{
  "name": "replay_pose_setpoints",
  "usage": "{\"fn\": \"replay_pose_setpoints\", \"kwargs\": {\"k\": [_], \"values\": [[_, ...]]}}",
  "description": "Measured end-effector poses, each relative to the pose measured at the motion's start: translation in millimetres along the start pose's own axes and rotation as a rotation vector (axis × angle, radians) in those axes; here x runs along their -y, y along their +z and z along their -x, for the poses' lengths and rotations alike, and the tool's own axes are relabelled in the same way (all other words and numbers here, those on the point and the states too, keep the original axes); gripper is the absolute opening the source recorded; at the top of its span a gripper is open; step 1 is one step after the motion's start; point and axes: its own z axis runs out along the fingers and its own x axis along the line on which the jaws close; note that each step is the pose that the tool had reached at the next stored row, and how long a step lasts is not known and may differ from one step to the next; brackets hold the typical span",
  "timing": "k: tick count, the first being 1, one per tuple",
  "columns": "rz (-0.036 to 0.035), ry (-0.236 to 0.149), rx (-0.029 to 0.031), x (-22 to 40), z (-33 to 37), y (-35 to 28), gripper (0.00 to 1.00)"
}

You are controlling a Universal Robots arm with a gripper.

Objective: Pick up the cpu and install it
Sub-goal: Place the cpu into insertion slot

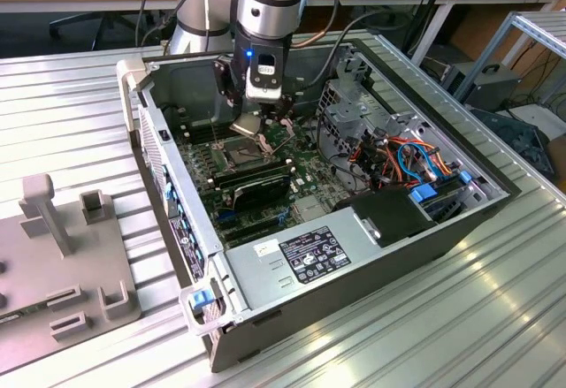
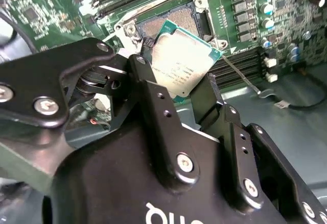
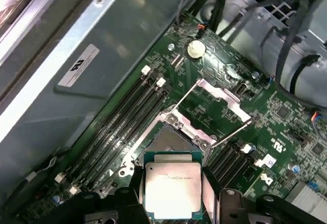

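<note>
The cpu is a square chip with a silver lid and green rim, held flat between two black fingers. My gripper is shut on the cpu and hangs just above the open socket on the green motherboard. The socket has its metal load plate swung up and its lever arms raised. In the exterior view the gripper sits inside the open computer case, over the socket.
Black memory slots run alongside the socket. Cables and a drive cage fill the exterior view's right side of the case. A grey fixture block stands on the ribbed metal table at the exterior view's left.
</note>
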Motion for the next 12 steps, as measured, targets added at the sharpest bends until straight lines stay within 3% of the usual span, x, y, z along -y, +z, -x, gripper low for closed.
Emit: {"fn": "replay_pose_setpoints", "kwargs": {"k": [5,12], "values": [[-0.0003,0.110,0.0039,0.1,0.0,1.2,0.55],[-0.0001,0.114,0.0041,0.1,0.0,1.3,0.55]]}}
